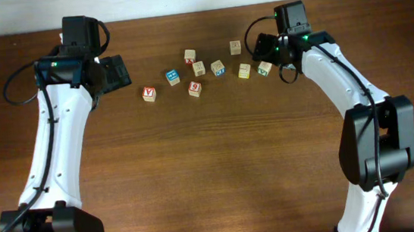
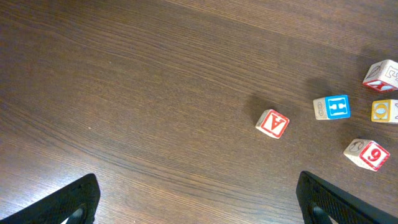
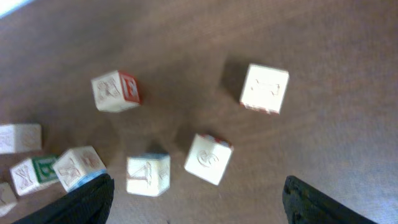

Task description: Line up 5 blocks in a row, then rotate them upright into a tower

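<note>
Across the upper middle of the overhead view we find, scattered on the table point(image 1: 212, 169), the blue-faced cube point(image 1: 173, 76), red 9 cube point(image 1: 194, 88), blue-marked cube point(image 1: 218, 68), yellow-marked cube point(image 1: 244, 70) and green-marked cube point(image 1: 264, 68). Our left gripper point(image 1: 120, 72), upper left, gapes empty. Our right gripper point(image 1: 256, 49), upper right, is likewise spread wide, gripping nothing.

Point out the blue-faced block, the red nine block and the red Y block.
blue-faced block point(image 2: 337, 106), left wrist view, on its blue face.
red nine block point(image 2: 374, 154), left wrist view, on its red face.
red Y block point(image 1: 148, 94), overhead view, on its top face.
</note>
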`<move>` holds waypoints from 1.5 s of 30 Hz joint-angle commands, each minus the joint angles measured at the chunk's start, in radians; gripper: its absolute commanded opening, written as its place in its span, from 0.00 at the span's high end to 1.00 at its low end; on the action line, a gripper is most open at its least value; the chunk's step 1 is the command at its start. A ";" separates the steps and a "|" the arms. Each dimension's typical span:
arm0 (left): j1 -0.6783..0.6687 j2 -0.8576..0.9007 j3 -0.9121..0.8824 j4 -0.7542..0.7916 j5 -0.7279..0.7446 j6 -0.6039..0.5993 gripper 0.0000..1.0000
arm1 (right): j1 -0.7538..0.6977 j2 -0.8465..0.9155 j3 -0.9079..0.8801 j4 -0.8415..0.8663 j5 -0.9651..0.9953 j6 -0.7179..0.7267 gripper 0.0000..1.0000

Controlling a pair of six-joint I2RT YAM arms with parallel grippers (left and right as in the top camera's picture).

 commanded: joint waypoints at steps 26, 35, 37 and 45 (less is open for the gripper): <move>0.001 0.011 0.024 0.004 -0.018 -0.014 0.01 | 0.050 0.175 0.013 0.071 0.144 0.067 0.54; 0.001 0.011 0.024 0.003 -0.018 -0.014 0.01 | 0.050 0.209 0.012 0.072 0.142 0.015 0.57; 0.001 0.011 0.024 0.003 -0.018 -0.014 0.01 | 0.050 0.204 0.014 0.057 0.143 0.015 0.71; 0.001 0.011 0.024 0.003 -0.018 -0.014 0.01 | 0.050 0.061 0.016 -0.023 0.129 -0.079 0.76</move>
